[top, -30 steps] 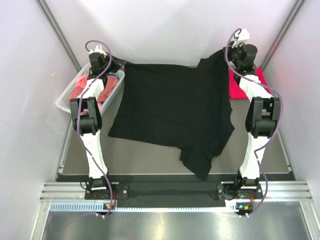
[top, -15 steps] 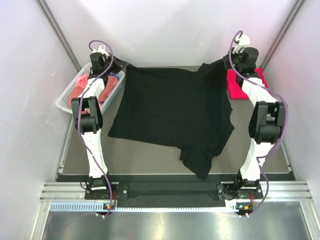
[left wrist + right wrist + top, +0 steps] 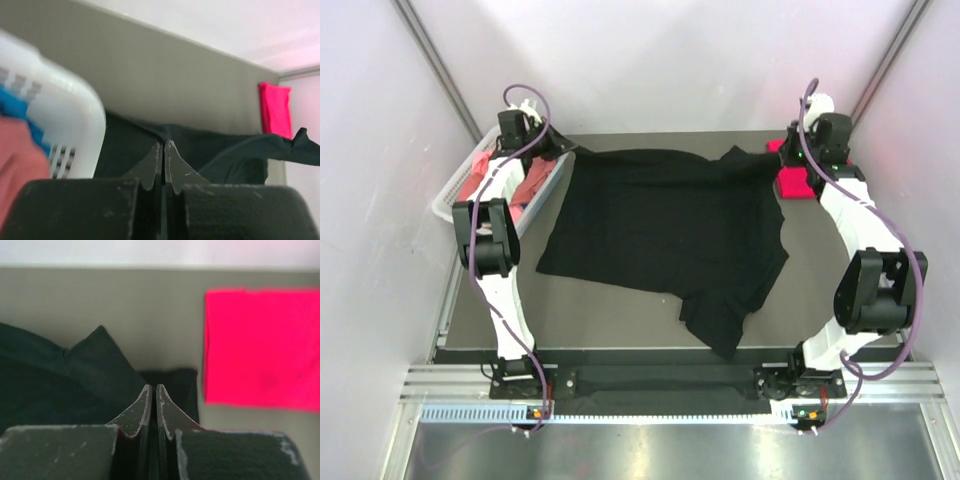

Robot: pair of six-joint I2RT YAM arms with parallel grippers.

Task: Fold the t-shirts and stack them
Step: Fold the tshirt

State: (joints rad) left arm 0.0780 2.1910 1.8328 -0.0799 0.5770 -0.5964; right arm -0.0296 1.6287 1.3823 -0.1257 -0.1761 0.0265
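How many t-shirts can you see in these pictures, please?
4. A black t-shirt spread on the table; a folded crimson t-shirt at its far right; a salmon pink t-shirt and a blue t-shirt bunched in the white basket, which may hide more.

Grey bench [image 3: 610, 312] fills the middle, flat and matte. There's the white lattice basket [image 3: 447, 200], parked at the bench's far-left corner and angled to its edge; in the left wrist view its rounded rim shows only as a blur. Pale walls [image 3: 670, 60] rise behind and beside the bench. An aluminium rail [image 3: 890, 385] runs along the bench's near edge.
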